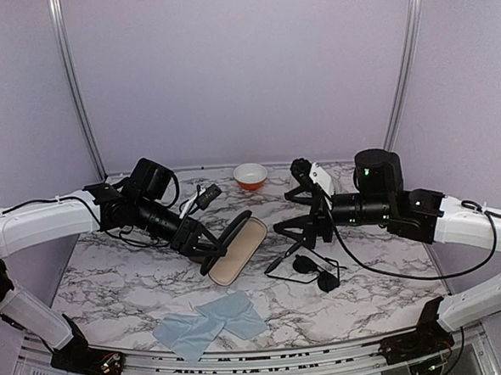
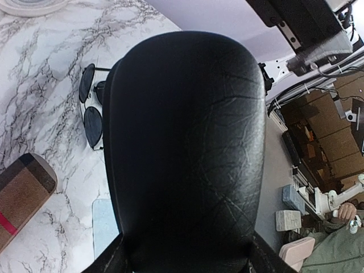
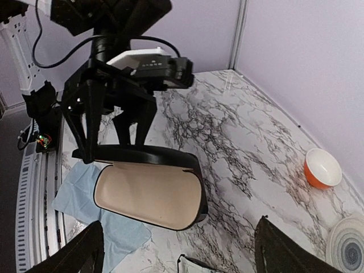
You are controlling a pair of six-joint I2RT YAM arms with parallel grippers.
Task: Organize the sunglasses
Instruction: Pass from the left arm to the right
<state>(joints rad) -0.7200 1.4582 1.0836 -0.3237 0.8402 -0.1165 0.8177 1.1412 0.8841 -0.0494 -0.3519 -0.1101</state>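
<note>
The glossy black case (image 1: 237,252) is held open above the table's middle, its beige lining (image 3: 151,190) facing up. My left gripper (image 1: 204,241) is shut on the case's black lid, which fills the left wrist view (image 2: 187,142). The sunglasses (image 1: 310,264), thin black wire with dark round lenses, lie on the marble just right of the case. They also show in the left wrist view (image 2: 91,108). My right gripper (image 1: 303,235) is open and empty, just above and behind the sunglasses. Its fingers (image 3: 74,256) frame the case, and only a corner of the sunglasses (image 3: 193,264) shows there.
A brown plaid case with a red stripe (image 2: 23,196) lies left of the black case. A light blue cloth (image 1: 212,322) lies near the front edge. An orange bowl (image 1: 250,176) stands at the back, with a patterned plate (image 3: 347,244) near it.
</note>
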